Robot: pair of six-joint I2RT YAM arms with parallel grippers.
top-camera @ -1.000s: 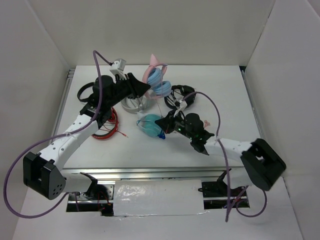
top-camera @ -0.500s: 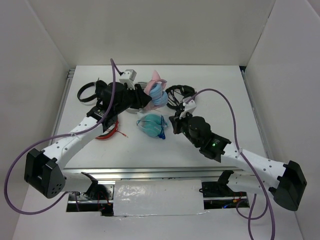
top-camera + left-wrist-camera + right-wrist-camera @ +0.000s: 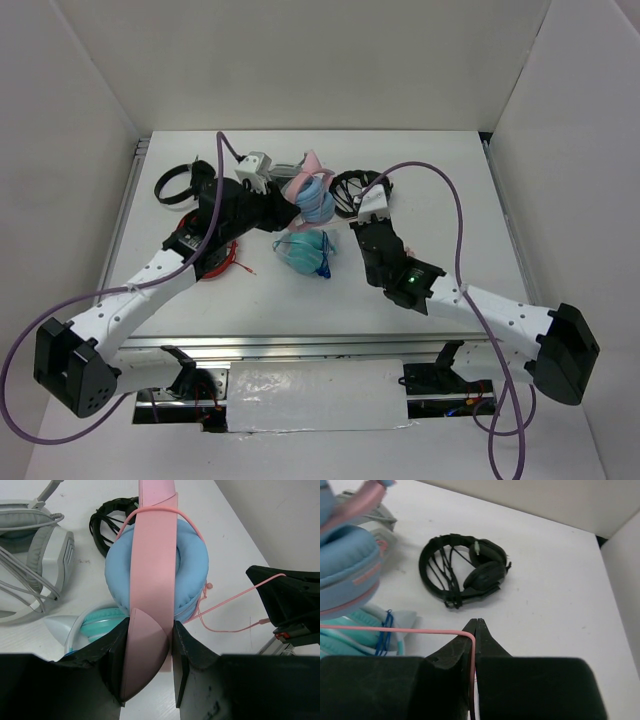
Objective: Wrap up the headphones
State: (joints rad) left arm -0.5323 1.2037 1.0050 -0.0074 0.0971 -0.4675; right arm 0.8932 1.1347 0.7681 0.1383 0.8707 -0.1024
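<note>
The headphones (image 3: 314, 196) have a pink headband (image 3: 152, 555) and light blue ear cups (image 3: 192, 565), and are held up at the back middle of the table. My left gripper (image 3: 287, 203) is shut on the headband, one finger on each side in the left wrist view (image 3: 149, 630). The thin pink cable (image 3: 225, 627) loops once over the headband and runs right to my right gripper (image 3: 356, 224). That gripper is shut on the cable (image 3: 395, 629) at its fingertips (image 3: 476, 622), just right of the headphones.
A black wrapped pair (image 3: 356, 188) lies beyond the right gripper (image 3: 465, 572). An all-teal wrapped pair (image 3: 308, 250) lies under the held headphones. A grey-white pair (image 3: 35, 555) lies left of them. A black headband (image 3: 175, 185) and red cable (image 3: 215, 262) lie at the left. White walls enclose the table.
The right arm has swung round from the teal pair and now points backward, right of the headphones, with the cable in it. The left gripper shifted the headphones slightly forward.
</note>
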